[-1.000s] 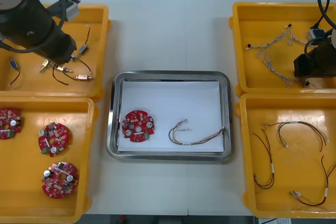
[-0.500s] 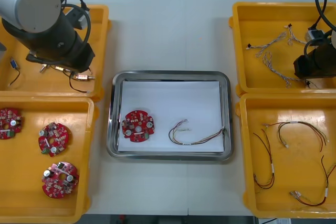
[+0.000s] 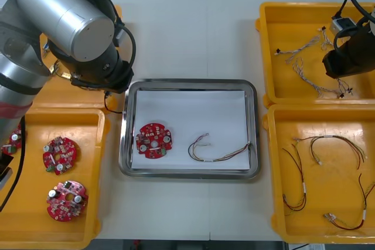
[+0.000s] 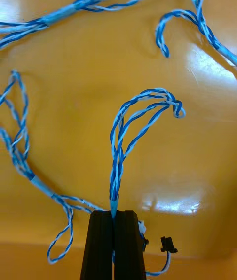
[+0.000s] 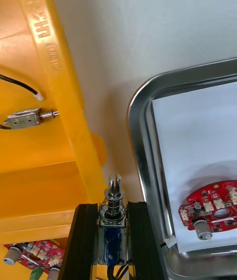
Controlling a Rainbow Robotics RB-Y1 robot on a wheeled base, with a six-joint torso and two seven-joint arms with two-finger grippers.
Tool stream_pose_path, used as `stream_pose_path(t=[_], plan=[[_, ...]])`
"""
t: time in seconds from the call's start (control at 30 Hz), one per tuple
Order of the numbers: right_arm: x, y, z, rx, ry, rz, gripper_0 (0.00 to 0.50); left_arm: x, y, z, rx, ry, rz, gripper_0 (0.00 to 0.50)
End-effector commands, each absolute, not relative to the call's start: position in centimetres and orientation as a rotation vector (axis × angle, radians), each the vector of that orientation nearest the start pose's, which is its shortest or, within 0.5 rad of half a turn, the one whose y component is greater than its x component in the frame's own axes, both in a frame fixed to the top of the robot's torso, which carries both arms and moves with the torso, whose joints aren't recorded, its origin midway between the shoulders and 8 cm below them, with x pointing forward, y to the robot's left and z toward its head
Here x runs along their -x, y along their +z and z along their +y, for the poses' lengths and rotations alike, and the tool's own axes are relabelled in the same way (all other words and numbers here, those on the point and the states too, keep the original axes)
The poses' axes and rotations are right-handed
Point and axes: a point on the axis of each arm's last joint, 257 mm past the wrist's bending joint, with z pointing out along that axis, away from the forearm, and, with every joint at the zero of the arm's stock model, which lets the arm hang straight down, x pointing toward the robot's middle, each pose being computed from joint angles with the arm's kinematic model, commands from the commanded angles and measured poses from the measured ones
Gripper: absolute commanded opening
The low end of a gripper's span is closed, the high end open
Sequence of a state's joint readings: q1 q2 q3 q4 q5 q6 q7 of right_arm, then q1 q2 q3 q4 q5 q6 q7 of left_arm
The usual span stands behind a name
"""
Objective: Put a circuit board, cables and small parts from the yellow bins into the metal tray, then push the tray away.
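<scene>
At the lower left of the front view, a near yellow bin (image 3: 29, 223) holds spare circuit boards (image 3: 59, 156). At the lower right, its twin bin (image 3: 328, 188) holds black and red cables (image 3: 328, 137). In the middle of the table (image 3: 187, 33) lies the metal tray (image 3: 190, 82), white inside. It holds one circuit board (image 3: 153, 140) at its left and a thin cable (image 3: 225, 156) to the right of that. Just off the tray's upper left corner, the left pincer (image 5: 112, 206) is clamped on a small metal part (image 5: 114, 192), over the strip of table between a bin wall and the tray's rim. At the upper right, inside the far bin (image 3: 281, 21), the right pincer (image 4: 113, 215) is pressed together on the middle of a twisted blue and white cable (image 4: 136, 127), with more such cables lying around it.
</scene>
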State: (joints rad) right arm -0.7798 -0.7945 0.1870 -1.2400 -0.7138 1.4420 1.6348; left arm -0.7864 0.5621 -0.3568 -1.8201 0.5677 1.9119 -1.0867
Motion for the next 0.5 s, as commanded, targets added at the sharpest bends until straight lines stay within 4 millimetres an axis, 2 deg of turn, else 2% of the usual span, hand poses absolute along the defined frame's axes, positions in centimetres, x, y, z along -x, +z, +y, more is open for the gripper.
stream_pose_path(t=[0.03, 0.33, 0.5], plan=[[-57.0, -13.8, -39.1, 0.439, -0.251, 2.557, 0.000, -49.2, -14.0, 16.3, -0.165, 0.130, 2.610, 0.000], [-55.6, -11.8, -37.7, 0.681, -0.183, 2.522, 0.000, -50.4, -16.6, 13.3, -0.119, 0.042, 2.538, 0.000], [-54.8, -10.7, -36.6, 0.798, -0.209, 2.495, 0.000, -50.2, -17.9, 12.3, -0.131, 0.041, 2.526, 0.000]])
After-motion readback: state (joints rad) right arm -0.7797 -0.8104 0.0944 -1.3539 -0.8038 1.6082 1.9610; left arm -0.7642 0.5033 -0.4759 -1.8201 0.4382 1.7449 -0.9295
